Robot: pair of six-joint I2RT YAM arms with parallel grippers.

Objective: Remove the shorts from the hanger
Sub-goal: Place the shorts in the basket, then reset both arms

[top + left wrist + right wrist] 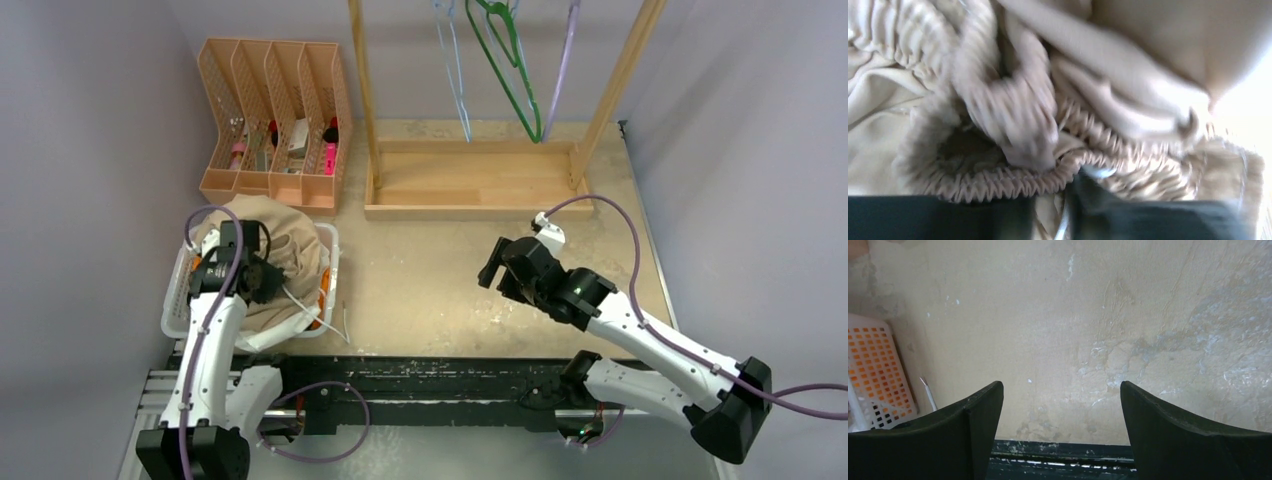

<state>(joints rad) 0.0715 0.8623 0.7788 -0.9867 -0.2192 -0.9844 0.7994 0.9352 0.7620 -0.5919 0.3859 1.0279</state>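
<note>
The beige shorts (285, 245) lie heaped in a white basket (332, 262) at the left, off the hangers. My left gripper (262, 280) is down in the heap. In the left wrist view its jaws (1052, 202) stand almost together, with a fold of the beige shorts (1013, 115) and a white drawstring pinched in the narrow gap below the gathered waistband. A bit of orange shorts (324, 292) shows at the basket's edge. My right gripper (492, 268) hovers open over bare table at mid-right, with nothing between its fingers (1060, 405).
A wooden rack (470, 185) at the back carries a bare green hanger (512, 70), a blue hanger (455, 70) and a purple hanger (563, 70). A peach desk organizer (270, 120) stands back left. A white drawstring (312, 318) trails out of the basket (855, 405).
</note>
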